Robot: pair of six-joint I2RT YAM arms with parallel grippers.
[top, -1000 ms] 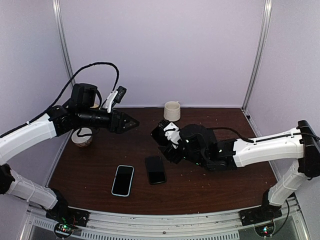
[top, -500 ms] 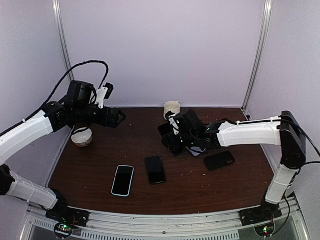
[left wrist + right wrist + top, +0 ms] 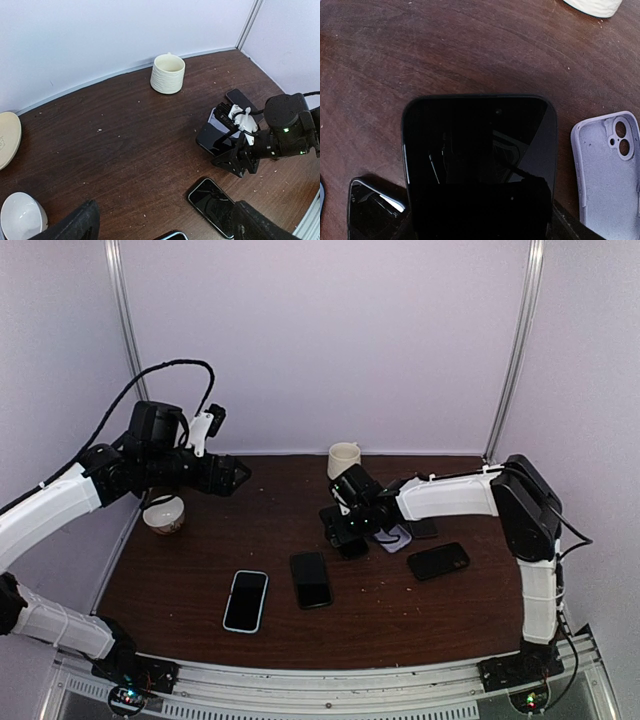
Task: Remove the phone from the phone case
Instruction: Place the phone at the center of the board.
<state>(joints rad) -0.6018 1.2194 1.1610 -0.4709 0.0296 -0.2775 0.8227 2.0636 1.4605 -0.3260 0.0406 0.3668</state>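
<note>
item one: dark brown wooden table [image 3: 190, 560], bearing all that follows.

item two: left gripper [image 3: 240, 475], raised over the table's left rear, jaws spread wide with nothing between them, well apart from the work.

item three: right gripper [image 3: 345, 529], reached low over the table's middle, jaws pinching one end of a slim glossy black phone [image 3: 480, 160] across its width.

item four: that black phone, bare and tilted, seemingly just off the wood. its long axis runs straight out from the right jaws, free end pointing away from the wrist. by my reading it is already out of its case.

item five: empty lavender soft phone case [image 3: 607, 170], open side up, just beside the phone's long edge on the right of the wrist view. it does not touch the phone and lies roughly parallel to it.

item six: phone in a pale blue case [image 3: 246, 600], flat near the front edge, nearer the left arm.

item seven: cream ribbed mug [image 3: 168, 73] at the back and small white bowl [image 3: 20, 217] at the left.

note: only the right arm has the phone. setting it flat would likely mean lowering along that axis, clear of the lavender case.
</note>
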